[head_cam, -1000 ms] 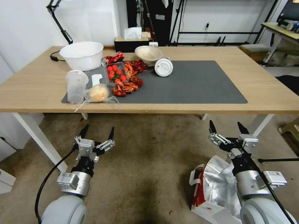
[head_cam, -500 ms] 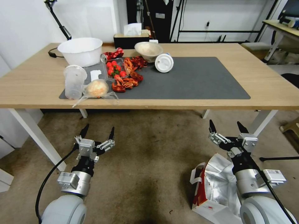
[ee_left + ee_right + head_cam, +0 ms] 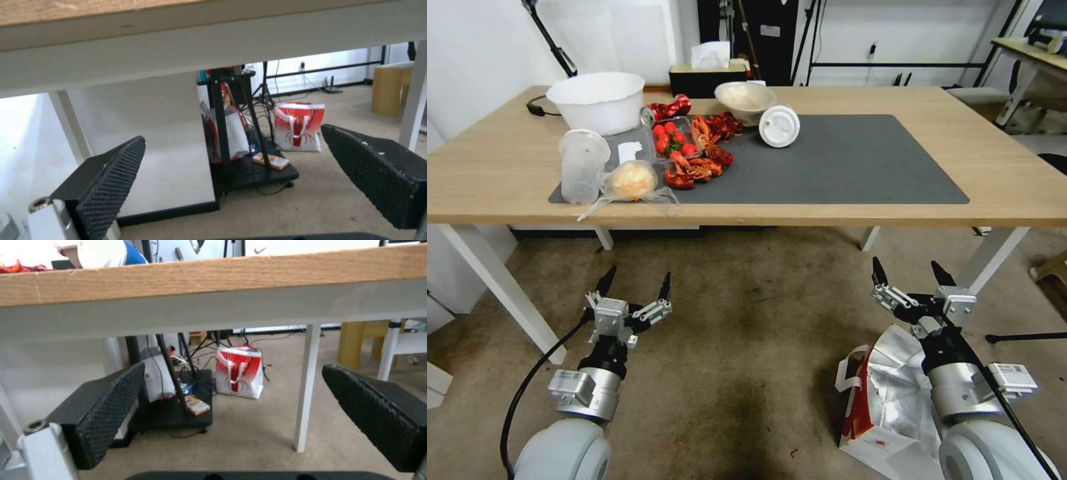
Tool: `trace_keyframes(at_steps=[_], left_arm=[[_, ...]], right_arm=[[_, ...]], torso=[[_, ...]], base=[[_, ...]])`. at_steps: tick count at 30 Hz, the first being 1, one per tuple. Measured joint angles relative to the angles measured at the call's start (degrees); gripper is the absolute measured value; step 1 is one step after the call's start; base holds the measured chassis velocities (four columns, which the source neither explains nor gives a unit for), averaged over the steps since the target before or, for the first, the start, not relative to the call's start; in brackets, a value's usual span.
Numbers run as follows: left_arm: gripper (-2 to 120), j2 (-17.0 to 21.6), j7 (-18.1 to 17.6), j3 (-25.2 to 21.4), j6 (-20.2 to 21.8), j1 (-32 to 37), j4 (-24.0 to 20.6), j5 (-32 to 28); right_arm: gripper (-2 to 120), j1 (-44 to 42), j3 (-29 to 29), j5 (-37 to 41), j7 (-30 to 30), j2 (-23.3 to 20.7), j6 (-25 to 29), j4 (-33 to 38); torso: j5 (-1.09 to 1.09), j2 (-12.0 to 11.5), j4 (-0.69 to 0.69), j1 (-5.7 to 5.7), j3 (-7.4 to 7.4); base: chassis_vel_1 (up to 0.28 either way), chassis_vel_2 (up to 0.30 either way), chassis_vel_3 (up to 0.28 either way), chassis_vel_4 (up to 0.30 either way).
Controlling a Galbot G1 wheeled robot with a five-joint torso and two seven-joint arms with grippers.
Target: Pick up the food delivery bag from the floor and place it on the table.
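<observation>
Nearest, at the robot's right on the stained, matte brown-grey floor [image 3: 740, 373]: the boxy food delivery bag [image 3: 887, 400], white non-woven fabric with a red side, crinkled silver foil lining, mouth gaping upward, long axis running toward the desk, white strap handle looped at its left edge. Just above its far end, the right end effector [image 3: 908, 275], black textured fingers spread wide, holding nothing. Well apart to the left, the left end effector [image 3: 636, 281], likewise wide and empty, over bare floor. Beyond, the light-wood desk [image 3: 1000, 180] on white legs, with a smooth dark grey mat [image 3: 840, 167].
</observation>
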Motion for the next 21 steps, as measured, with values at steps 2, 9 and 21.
trace_keyframes(at_steps=[2, 9, 21], left_arm=[[99, 0.0, 0.0, 0.0, 0.0, 0.0, -0.1, 0.0], [99, -0.1, -0.3, 0.0, 0.0, 0.2, -0.1, 0.1], [99, -0.2, -0.5, 0.3, -0.1, 0.4, -0.1, 0.4]], right_arm=[[100, 0.0, 0.2, 0.2, -0.1, 0.0, 0.0, 0.1], [100, 0.0, 0.3, 0.4, -0.2, 0.1, 0.2, 0.1], [100, -0.3, 0.4, 0.6, -0.3, 0.0, 0.6, 0.1]], torso=[[0.00, -0.6, 0.00, -0.22, -0.40], [0.00, -2.1, 0.00, -0.78, -1.34], [0.00, -4.7, 0.00, -1.55, -3.16]], base=[[0.000, 0.000, 0.000, 0.000], [0.000, 0.000, 0.000, 0.000], [0.000, 0.000, 0.000, 0.000]])
